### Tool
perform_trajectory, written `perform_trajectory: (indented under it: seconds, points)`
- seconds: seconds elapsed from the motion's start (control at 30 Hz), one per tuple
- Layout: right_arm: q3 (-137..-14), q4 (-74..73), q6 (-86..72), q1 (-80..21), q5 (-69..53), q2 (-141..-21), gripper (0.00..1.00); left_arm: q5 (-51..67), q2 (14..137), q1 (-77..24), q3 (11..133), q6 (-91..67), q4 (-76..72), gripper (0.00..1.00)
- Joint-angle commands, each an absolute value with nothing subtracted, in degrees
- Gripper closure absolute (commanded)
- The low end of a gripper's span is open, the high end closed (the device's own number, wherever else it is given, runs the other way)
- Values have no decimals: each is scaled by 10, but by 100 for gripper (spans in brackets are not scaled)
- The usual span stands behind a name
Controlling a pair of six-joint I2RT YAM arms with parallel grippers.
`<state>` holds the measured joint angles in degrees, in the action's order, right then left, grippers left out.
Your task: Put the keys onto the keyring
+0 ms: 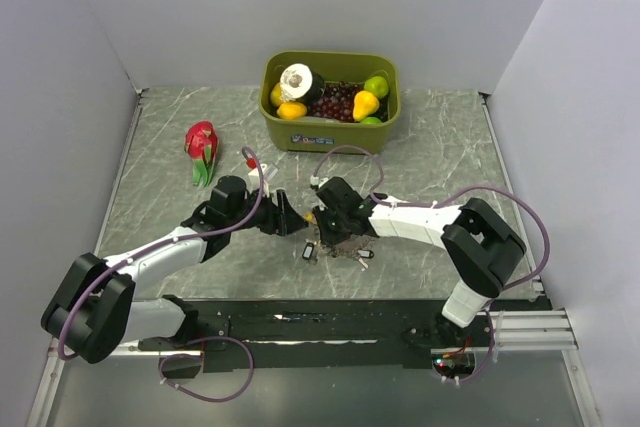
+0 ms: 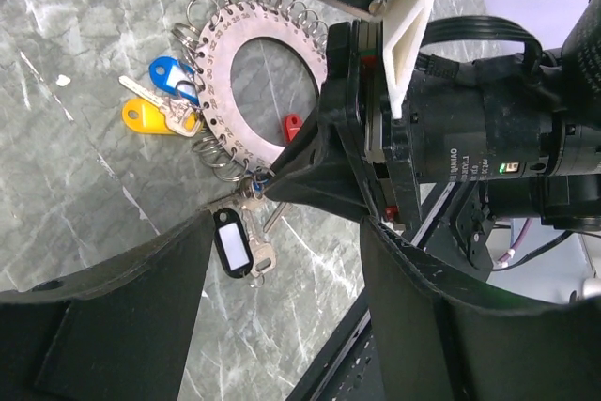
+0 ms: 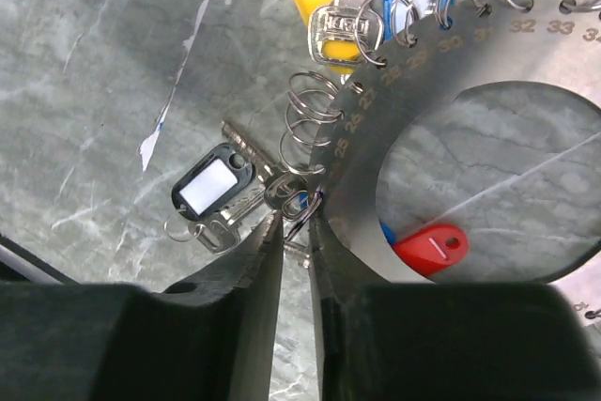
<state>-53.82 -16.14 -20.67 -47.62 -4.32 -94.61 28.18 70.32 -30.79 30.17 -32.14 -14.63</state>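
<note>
- Keyring (image 2: pixel 225 91), a big flat grey metal ring with little wire loops round its rim, lies on the grey marble table (image 1: pixel 450 147) between the two arms.
- The blue-headed key (image 2: pixel 172 74) and the yellow-headed key (image 2: pixel 146 116) sit side by side on its loops.
- The red-headed key (image 2: pixel 293 125) peeks out in the hole.
- The black-headed key (image 2: pixel 232 241) lies just beside the rim.
- The right gripper (image 3: pixel 296 218) is almost closed, pinching one loop of the keyring.
- The left gripper (image 2: pixel 286 232) is wide and holds nothing.

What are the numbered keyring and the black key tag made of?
Keyring: apparently brushed grey metal, matte sheen, stamped numbers, wire loops through its rim. Black key tag: likely glossy moulded plastic, holding a white paper-like insert.
</note>
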Motion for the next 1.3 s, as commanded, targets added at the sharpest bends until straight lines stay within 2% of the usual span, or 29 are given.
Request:
perform_trajectory:
  seconds: [0.0,0.13,0.43,0.57,0.83,1.13,1.27]
  points:
    - [-560,-156,-222,-472,-27,-946,84,273,692,-311,308,-310,-146,31]
    - [-558,-151,-238,-467,-28,-941,100,270,693,-311,312,-308,-140,31]
    - [-450,-6,-337,-372,-177,-857,100,268,690,-317,317,-299,-135,31]
    - [-425,-3,-358,-347,-218,-812,100,265,687,-330,330,-287,-125,33]
    - [-425,-37,-375,-336,-215,-727,100,176,665,-398,376,-258,-78,34]
    - [-432,-82,-392,-322,-219,-663,100,104,614,-441,385,-247,-73,41]
    - [-439,-123,-381,-321,-176,-660,100,78,608,-452,395,-246,-62,42]
